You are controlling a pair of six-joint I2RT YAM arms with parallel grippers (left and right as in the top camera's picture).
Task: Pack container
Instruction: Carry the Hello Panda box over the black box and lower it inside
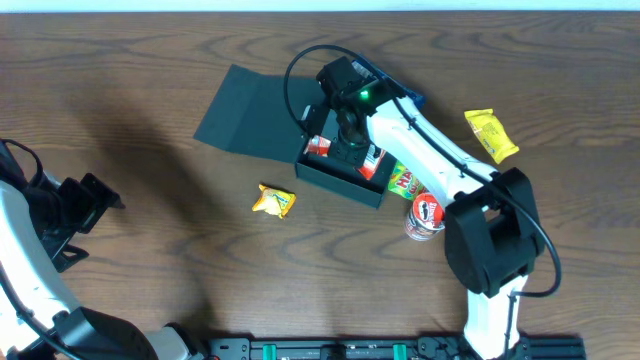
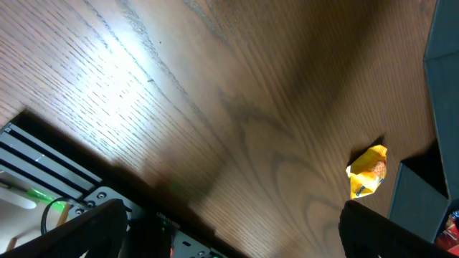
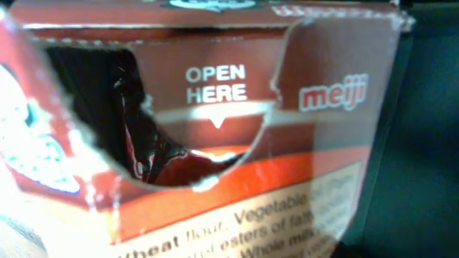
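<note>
The right gripper (image 1: pixel 350 152) hangs inside the container (image 1: pixel 335 181), close against a red-and-white carton (image 1: pixel 319 146); whether its jaws pinch it cannot be told. The container sits toward the worktop's (image 1: pixel 150 290) middle. The left gripper (image 2: pixel 229 215), spread wide, hovers by the left edge.

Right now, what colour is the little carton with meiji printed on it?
Dark red carton, orange band, white lettering; the right wrist view shows it best.
</note>
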